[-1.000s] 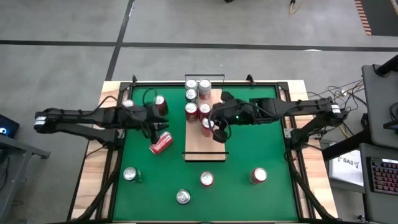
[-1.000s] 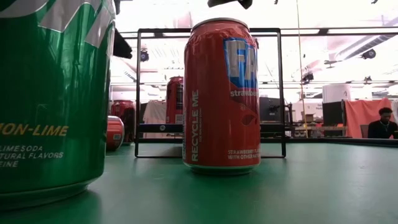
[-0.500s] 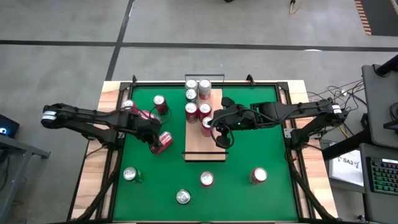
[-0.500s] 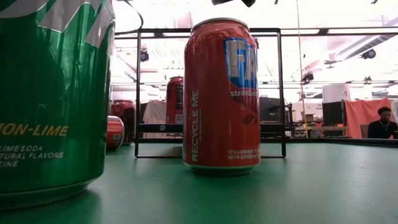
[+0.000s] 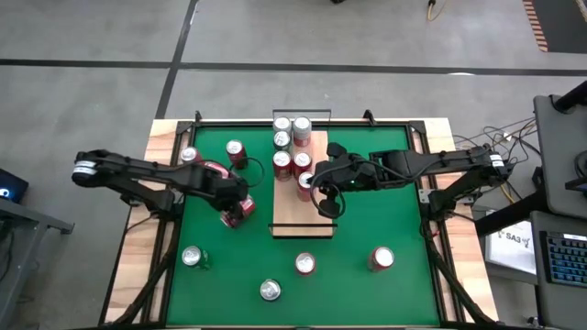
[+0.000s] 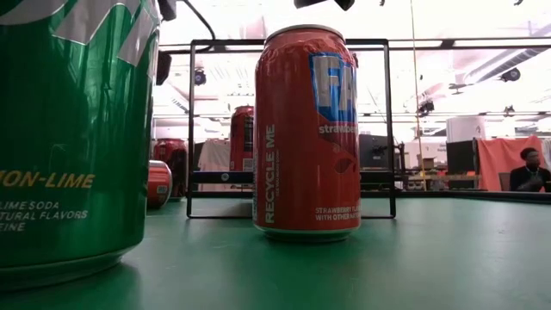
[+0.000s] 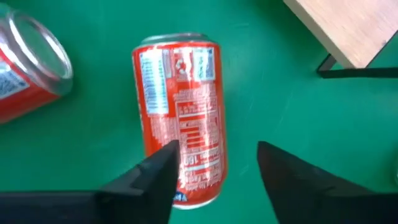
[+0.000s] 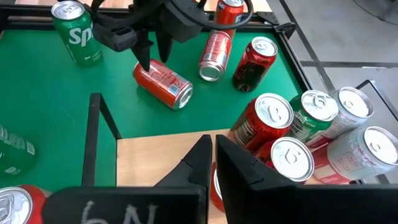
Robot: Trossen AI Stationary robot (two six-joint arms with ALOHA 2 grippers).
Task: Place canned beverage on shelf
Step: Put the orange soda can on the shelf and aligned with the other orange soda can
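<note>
A red can (image 7: pixel 180 118) lies on its side on the green mat, left of the shelf (image 5: pixel 303 218); it also shows in the high view (image 5: pixel 238 214). My left gripper (image 7: pixel 214 168) is open just above the can's near end, one finger over the can and one beside it; it also shows in the right wrist view (image 8: pixel 149 56). Whether it touches the can I cannot tell. The pale wood shelf carries several upright cans (image 5: pixel 292 145) at its far end. My right gripper (image 8: pixel 214 155) is shut and empty above the shelf, beside the nearest can (image 5: pixel 304 188).
Upright cans stand on the mat: two red (image 5: pixel 304 264) (image 5: pixel 381 258) and two green (image 5: pixel 193 257) (image 5: pixel 270 290) near the front, more (image 5: pixel 236 151) behind the left gripper. The shelf's black rail (image 7: pixel 348 70) stands close to the lying can. The shelf's near half is bare.
My left gripper has gone toward the table's near edge and a little to the right, coming down over the lying red can. The can has stayed where it was.
</note>
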